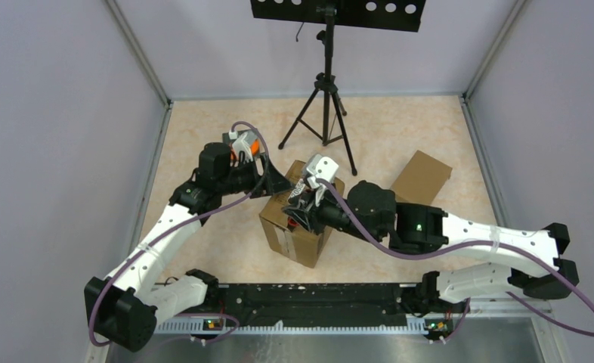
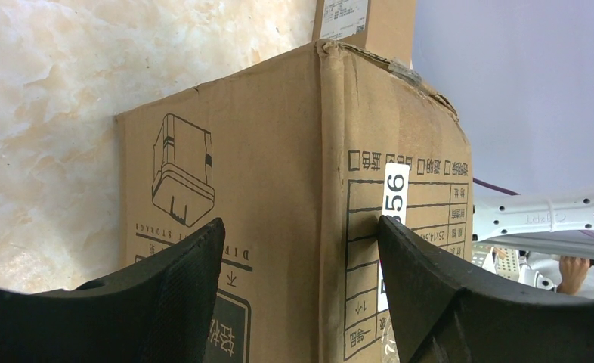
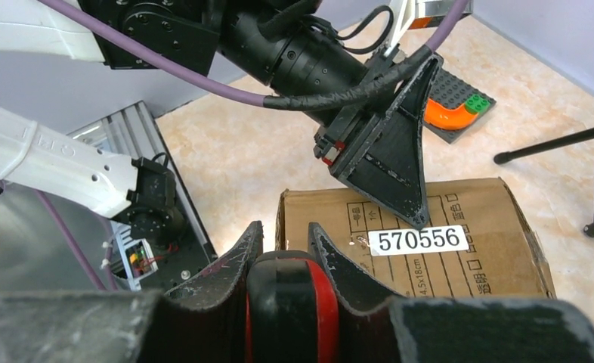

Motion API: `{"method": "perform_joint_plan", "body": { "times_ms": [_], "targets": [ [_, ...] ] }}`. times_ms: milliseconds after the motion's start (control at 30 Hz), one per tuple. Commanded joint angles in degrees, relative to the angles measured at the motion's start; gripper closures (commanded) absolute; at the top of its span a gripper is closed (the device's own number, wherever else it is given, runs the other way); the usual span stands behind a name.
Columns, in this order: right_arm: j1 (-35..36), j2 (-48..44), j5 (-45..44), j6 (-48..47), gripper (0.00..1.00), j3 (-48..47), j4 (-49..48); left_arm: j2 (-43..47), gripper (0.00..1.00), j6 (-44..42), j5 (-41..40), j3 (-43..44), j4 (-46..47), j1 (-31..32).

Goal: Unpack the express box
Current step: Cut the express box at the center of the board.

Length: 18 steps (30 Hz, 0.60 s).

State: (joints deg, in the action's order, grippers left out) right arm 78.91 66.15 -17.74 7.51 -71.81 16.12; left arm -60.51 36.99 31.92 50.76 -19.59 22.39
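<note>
The brown express box [image 1: 298, 223] stands mid-table; its printed sides fill the left wrist view [image 2: 279, 166], and its top with a white "570556" label shows in the right wrist view [image 3: 460, 242]. My left gripper [image 1: 279, 185] is open, its jaws straddling one edge of the box [image 2: 301, 227]; one fingertip [image 3: 388, 162] touches the labelled face. My right gripper [image 1: 303, 215] hovers over the box's near end, shut on a black and red tool [image 3: 290, 302] between its fingers.
A black tripod [image 1: 324, 98] stands just behind the box. A second, smaller brown carton [image 1: 421, 178] lies to the back right. A dark baseplate with orange and green pieces [image 3: 456, 102] lies behind the left arm. The arms' base rail [image 1: 309, 302] runs along the near edge.
</note>
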Motion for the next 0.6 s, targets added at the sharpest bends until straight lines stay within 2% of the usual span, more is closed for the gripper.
{"method": "perform_joint_plan", "body": {
  "times_ms": [0,367,567],
  "targets": [
    [-0.49,-1.59,-0.20,1.71,1.00,4.30,-0.41,-0.47,0.24,-1.31,-3.42,-1.92,-3.04,-0.21],
    [-0.84,-3.89,-1.87,5.31,1.00,9.23,-2.92,-0.47,0.24,-1.05,-3.82,-2.11,-3.09,-0.17],
    [-0.81,-3.61,0.18,2.11,1.00,6.39,-5.58,-0.56,0.24,-0.87,-3.95,-2.09,-3.00,-0.17]
  ]
}}
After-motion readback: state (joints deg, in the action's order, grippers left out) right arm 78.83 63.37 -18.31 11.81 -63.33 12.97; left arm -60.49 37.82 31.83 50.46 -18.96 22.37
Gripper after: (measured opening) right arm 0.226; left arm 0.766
